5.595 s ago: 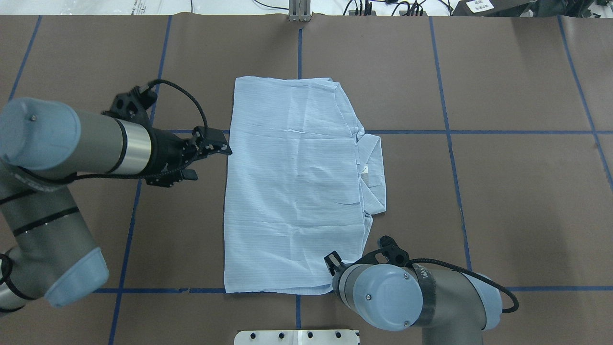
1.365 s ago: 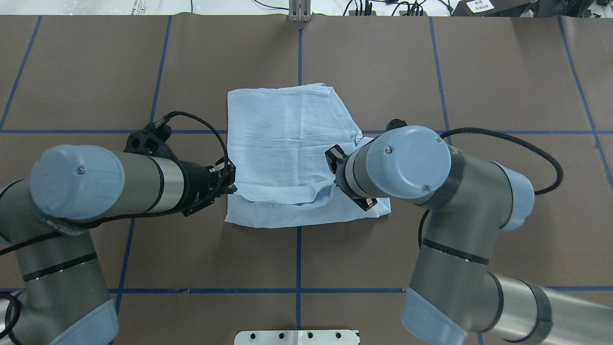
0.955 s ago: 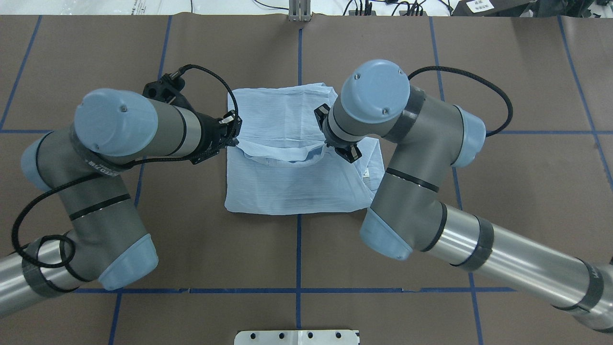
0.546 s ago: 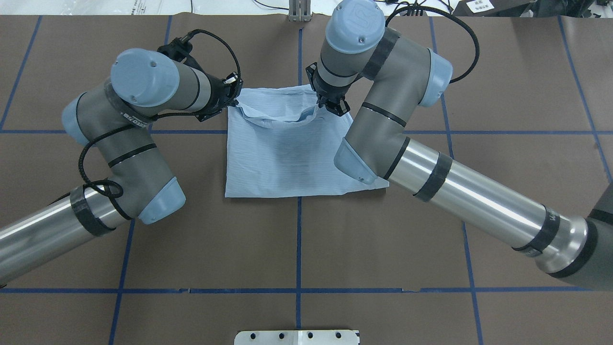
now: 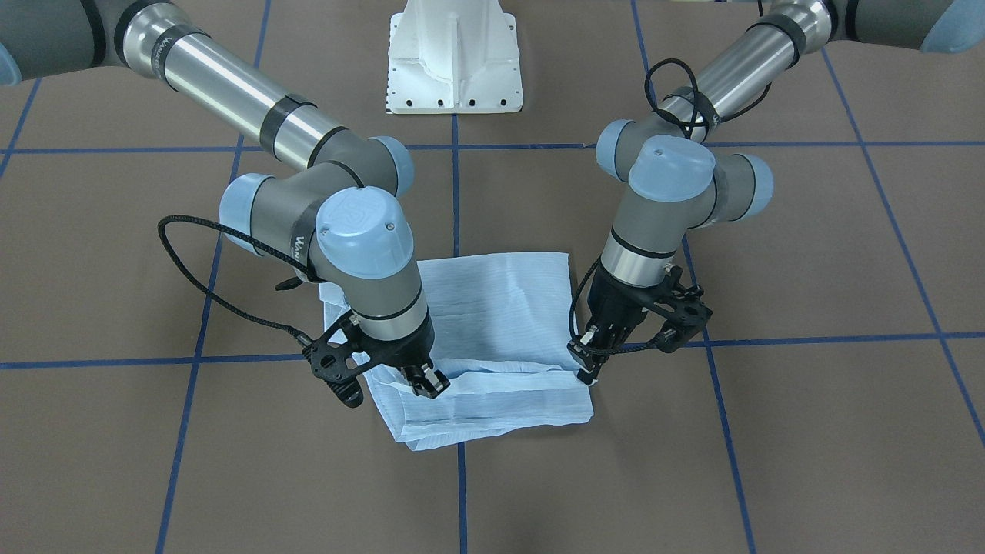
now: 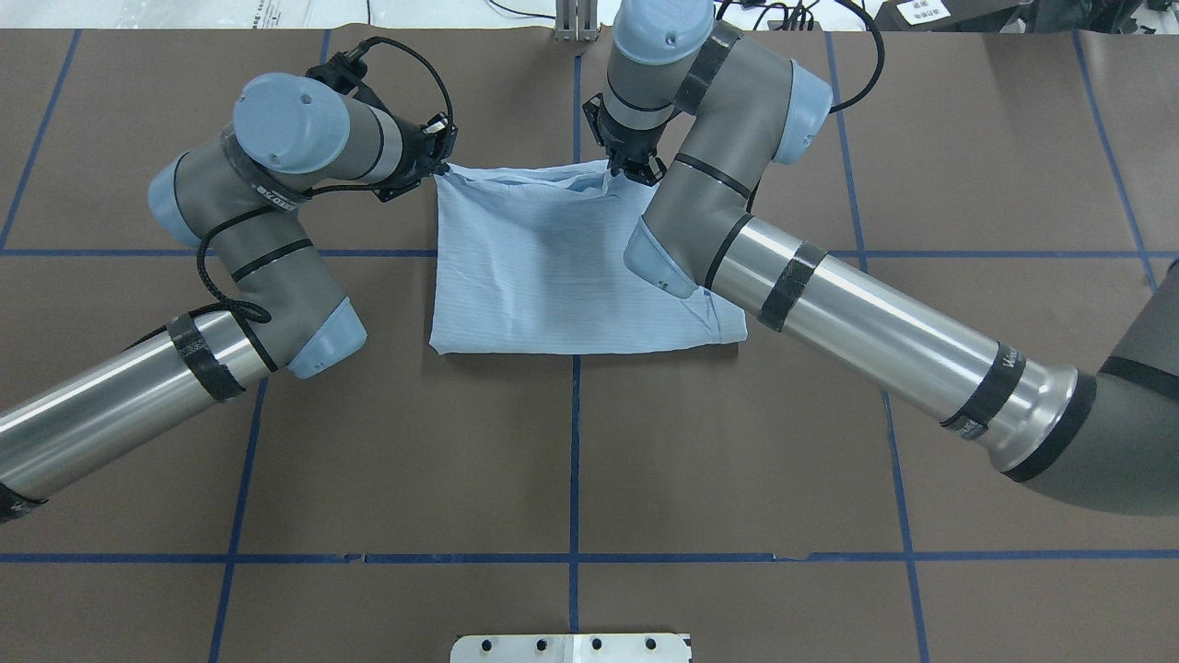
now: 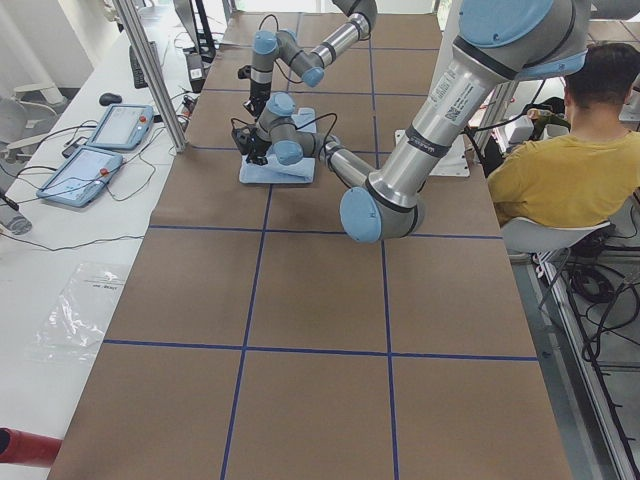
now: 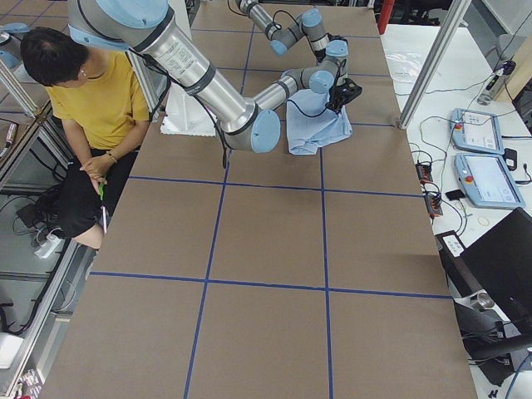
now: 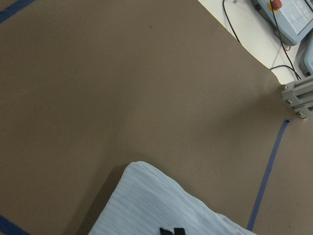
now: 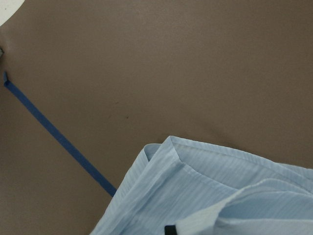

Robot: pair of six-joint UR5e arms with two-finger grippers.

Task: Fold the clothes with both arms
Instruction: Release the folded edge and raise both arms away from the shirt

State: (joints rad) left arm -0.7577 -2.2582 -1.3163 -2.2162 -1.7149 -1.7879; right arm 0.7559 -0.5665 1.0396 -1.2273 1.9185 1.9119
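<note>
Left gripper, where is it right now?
In the overhead view, the left gripper sits upper left of centre, pinching the far left corner of the shirt.

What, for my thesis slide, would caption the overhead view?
Left arm and right arm, jaws shut on the far corners of the folded pale blue shirt.

The shirt lies on table between left pincer and right pincer.

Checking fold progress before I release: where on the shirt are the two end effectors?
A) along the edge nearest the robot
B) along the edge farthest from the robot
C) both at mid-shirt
B: the left end effector and right end effector each grip a far-edge corner of the shirt.
</note>
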